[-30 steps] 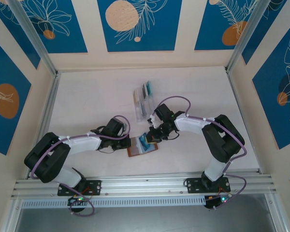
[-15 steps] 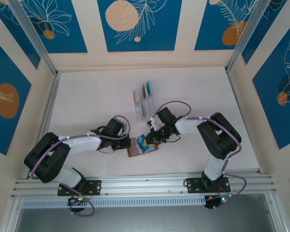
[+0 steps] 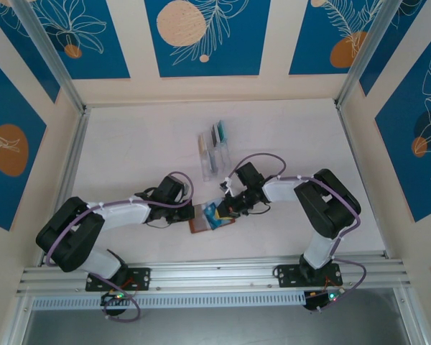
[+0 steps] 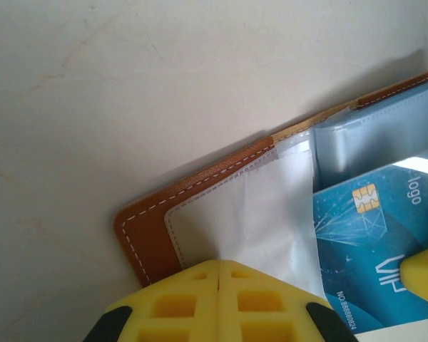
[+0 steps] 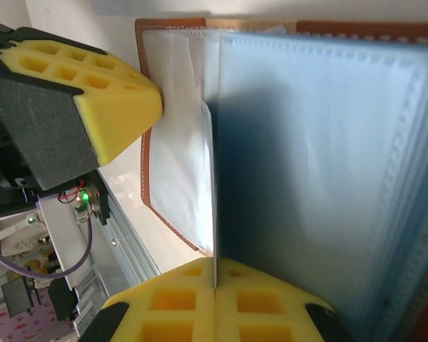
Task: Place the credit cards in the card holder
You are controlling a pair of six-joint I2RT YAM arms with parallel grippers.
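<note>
The worktop (image 3: 129, 151) was pale, matte and faintly scuffed. 2 things lay directly on it. The card holder (image 3: 203, 224) was spread open between the left jaws and the right jaws, brown cover down on the surface. A clear slotted rack (image 3: 212, 154) stood just beyond the right jaws, apart from the holder.

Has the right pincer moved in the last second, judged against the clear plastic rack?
Yes. The right pincer, gripping the blue card, has moved slightly towards the near table edge, away from the clear rack and further over the card holder.
</note>
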